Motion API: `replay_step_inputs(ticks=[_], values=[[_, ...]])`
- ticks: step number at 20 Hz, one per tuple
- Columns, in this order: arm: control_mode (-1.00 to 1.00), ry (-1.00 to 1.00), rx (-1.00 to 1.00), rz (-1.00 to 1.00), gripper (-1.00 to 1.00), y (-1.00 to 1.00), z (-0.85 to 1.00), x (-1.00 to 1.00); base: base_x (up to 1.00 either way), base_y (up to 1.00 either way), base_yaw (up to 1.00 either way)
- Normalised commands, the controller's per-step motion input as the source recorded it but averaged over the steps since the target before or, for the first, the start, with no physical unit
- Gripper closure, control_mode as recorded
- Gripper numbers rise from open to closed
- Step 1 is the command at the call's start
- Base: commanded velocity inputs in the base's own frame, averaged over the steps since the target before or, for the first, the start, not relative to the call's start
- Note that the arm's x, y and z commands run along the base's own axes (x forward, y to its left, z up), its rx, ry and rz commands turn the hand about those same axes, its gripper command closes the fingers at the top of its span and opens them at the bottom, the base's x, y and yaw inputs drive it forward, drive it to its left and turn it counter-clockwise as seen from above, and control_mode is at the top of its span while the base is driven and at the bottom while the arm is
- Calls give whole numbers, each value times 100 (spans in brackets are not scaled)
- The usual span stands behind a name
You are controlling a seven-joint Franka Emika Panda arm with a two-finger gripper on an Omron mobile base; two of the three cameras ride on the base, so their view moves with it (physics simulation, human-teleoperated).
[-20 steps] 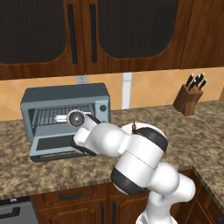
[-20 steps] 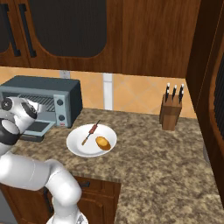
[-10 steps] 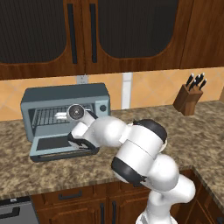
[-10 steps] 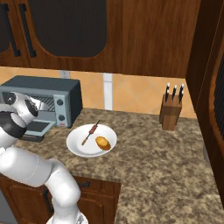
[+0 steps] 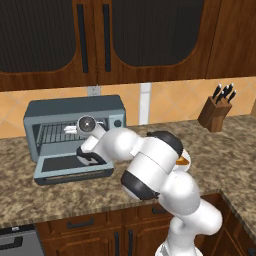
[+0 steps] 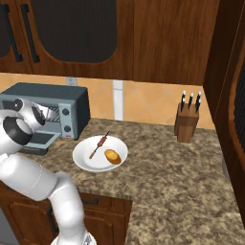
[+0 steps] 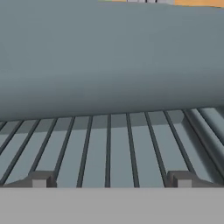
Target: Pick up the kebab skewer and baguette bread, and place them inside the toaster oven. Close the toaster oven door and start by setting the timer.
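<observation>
Two food items lie on a white plate (image 6: pixel 99 155) at centre-left of the right base view: the kebab skewer (image 6: pixel 99 145), long axis running from lower left to upper right in the frame with its meat chunks toward the upper-right end, and the baguette bread (image 6: pixel 112 156), just beside it to the right, long axis running from upper left to lower right. The two look apart, not touching, though the gap is small. Toaster oven (image 5: pixel 75 111) sits on the desk (image 5: pixel 230 150) at the left of the left base view, its opening facing the camera; the toaster oven door (image 5: pixel 72 168) is dropped flat, long axis left-right. Gripper (image 7: pixel 109 180) is at the oven mouth, jaws spread wide with nothing between them; the hand view shows the wire rack (image 7: pixel 109 144) bars running away from the fingertips (image 7: pixel 40 179). In the left base view the arm covers most of the plate; an orange sliver shows at the arm's right edge. Knife block (image 6: pixel 187 122) stands upper right.
</observation>
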Motion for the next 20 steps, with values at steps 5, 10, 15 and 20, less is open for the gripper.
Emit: replay_step_inputs(ticks=[5,10,15,20], values=[[-100,0,-1,0,-100,0,-8,18,0,0,0],[-100,0,0,1,-100,0,-8,4,0,0,0],[-100,1,0,0,-100,0,-26,-17,0,0,0],[-100,1,3,0,-100,0,-45,-58,0,0,0]])
